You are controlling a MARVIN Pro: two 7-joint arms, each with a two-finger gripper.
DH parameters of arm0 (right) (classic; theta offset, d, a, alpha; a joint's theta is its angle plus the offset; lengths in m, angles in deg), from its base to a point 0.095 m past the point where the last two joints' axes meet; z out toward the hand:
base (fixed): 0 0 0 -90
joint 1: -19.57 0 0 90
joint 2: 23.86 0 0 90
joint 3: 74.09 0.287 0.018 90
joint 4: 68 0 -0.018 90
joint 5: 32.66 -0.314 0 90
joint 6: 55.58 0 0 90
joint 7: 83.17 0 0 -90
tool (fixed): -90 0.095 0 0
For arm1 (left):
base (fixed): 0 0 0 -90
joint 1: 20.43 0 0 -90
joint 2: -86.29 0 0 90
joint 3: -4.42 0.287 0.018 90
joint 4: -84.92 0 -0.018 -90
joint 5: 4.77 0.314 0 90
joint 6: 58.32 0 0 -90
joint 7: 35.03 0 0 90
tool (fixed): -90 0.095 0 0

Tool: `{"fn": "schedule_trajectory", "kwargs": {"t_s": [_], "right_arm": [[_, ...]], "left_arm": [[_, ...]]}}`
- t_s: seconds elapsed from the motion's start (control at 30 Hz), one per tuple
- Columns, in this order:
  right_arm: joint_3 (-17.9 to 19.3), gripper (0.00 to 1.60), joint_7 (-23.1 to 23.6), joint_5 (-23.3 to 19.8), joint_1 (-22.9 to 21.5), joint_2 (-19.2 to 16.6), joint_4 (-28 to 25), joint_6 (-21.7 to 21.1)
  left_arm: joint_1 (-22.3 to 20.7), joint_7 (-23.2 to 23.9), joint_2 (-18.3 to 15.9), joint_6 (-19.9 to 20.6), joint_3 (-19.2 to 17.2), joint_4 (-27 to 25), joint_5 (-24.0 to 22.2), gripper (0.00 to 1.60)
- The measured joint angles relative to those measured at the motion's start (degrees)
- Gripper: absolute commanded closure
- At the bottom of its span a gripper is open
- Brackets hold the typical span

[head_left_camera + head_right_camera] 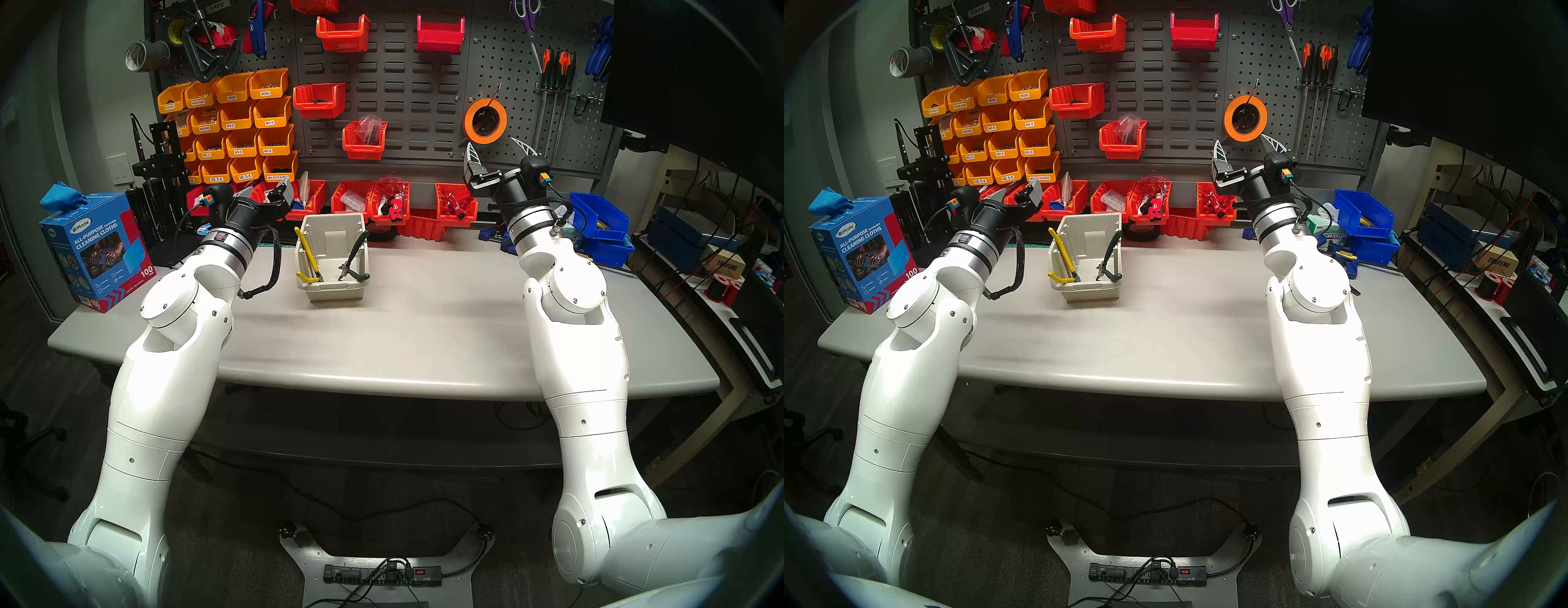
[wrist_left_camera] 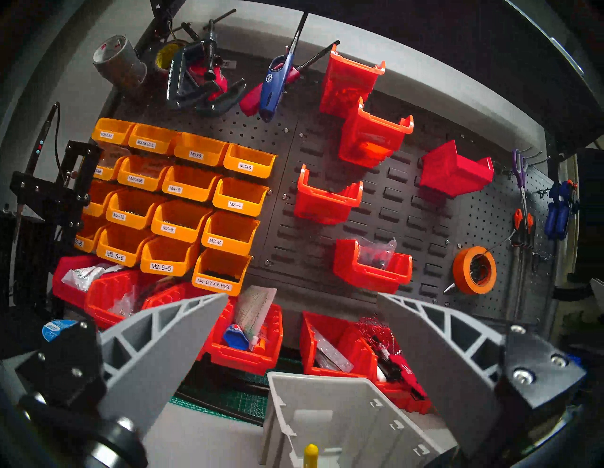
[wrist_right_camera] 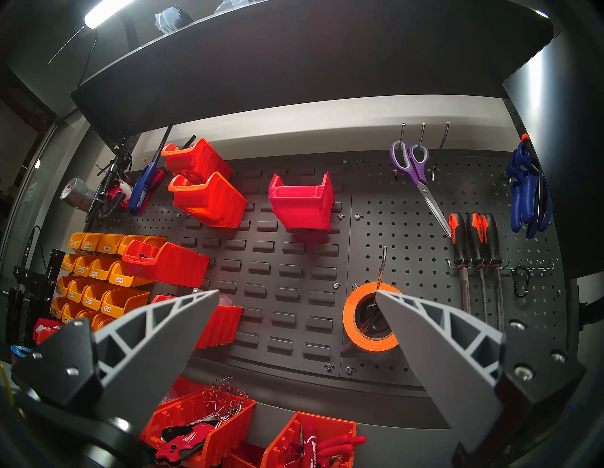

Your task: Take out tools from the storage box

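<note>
Pegboard workshop, grey bench [image 1: 424, 322]. Storage box [image 1: 335, 293] sits left of centre, holding yellow pliers [image 1: 309, 259] and green pliers [image 1: 354, 263]. Left gripper [image 1: 269, 196] and right gripper [image 1: 498, 155] hover raised, fingers wide, empty. Nothing removed yet; next likely the left descends onto a handle.

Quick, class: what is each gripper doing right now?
Left gripper: jaws open, holding nothing.
Right gripper: jaws open, holding nothing.

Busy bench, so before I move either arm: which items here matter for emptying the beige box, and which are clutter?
For the job:
yellow-handled pliers
green-handled pliers
beige storage box
left gripper, open
right gripper, open

Lying about:
cleaning cloths box
orange tape roll
purple scissors
</note>
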Motion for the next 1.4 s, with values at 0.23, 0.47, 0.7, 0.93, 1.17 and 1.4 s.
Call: {"fn": "schedule_trajectory", "kwargs": {"t_s": [0.23,0.47,0.7,0.93,1.17,1.4], "right_arm": [[0.0,0.0,-0.01,0.0,0.01,0.0,0.0,0.0],[0.0,0.0,-0.01,0.0,0.02,0.0,0.0,0.0],[0.0,0.0,-0.01,0.0,0.02,0.0,0.01,0.0],[0.0,0.0,-0.02,0.0,0.03,0.0,0.01,0.0],[0.0,0.0,-0.02,0.0,0.03,0.0,0.01,0.0],[0.0,0.0,-0.02,0.0,0.04,0.0,0.02,0.0]], "left_arm": [[-0.1,0.0,-0.16,1.58,2.32,0.65,0.67,0.0],[-0.11,-0.1,-0.44,2.76,3.69,0.74,1.61,0.0],[-0.34,-2.63,-0.95,5.49,5.11,0.84,3.31,0.0],[-0.35,-3.93,-1.21,6.11,5.31,1.1,4.14,0.0],[-0.37,-4.67,-1.04,7.61,4.95,1.11,3.3,0.0],[-0.73,-5.59,0.41,10.86,4.28,1.1,-0.31,0.0]]}}
